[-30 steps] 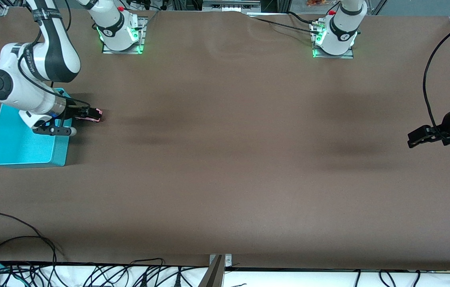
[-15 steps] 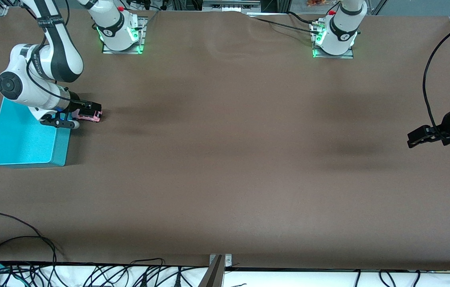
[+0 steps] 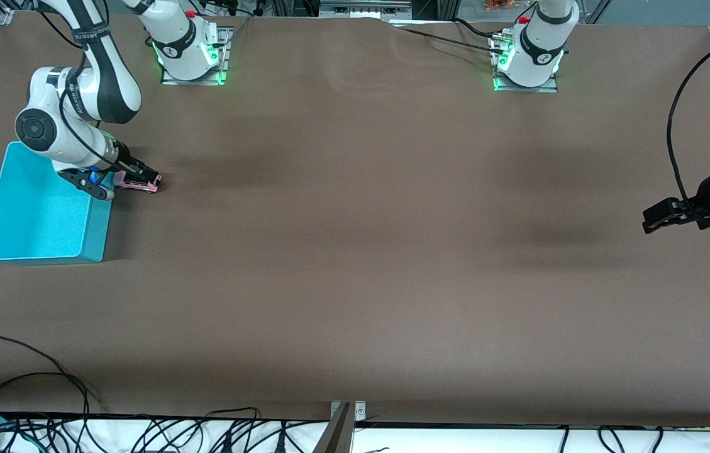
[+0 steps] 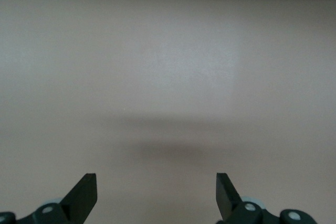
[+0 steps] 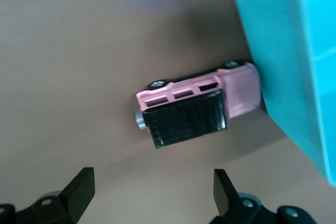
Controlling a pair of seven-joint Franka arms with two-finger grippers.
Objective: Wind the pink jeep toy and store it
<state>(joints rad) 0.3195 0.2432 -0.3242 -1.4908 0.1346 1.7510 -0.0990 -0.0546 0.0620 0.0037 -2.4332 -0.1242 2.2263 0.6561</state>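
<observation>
The pink jeep toy (image 3: 148,184) stands on its wheels on the brown table, beside the turquoise bin (image 3: 94,234) at the right arm's end. In the right wrist view the jeep (image 5: 197,106) shows its black roof, with one end close against the bin's wall (image 5: 294,51). My right gripper (image 3: 136,177) hovers low over the jeep, open and empty (image 5: 153,179). My left gripper (image 3: 653,220) waits open and empty over bare table (image 4: 156,182) at the left arm's end.
The bin is empty inside. The two arm bases (image 3: 190,56) stand along the table's edge farthest from the front camera. Loose cables (image 3: 27,384) lie at the edge nearest to it.
The right arm's elbow and hand have swung away from over the bin toward the bases. The gripper stays over the jeep, which has not moved. The left arm is still.
</observation>
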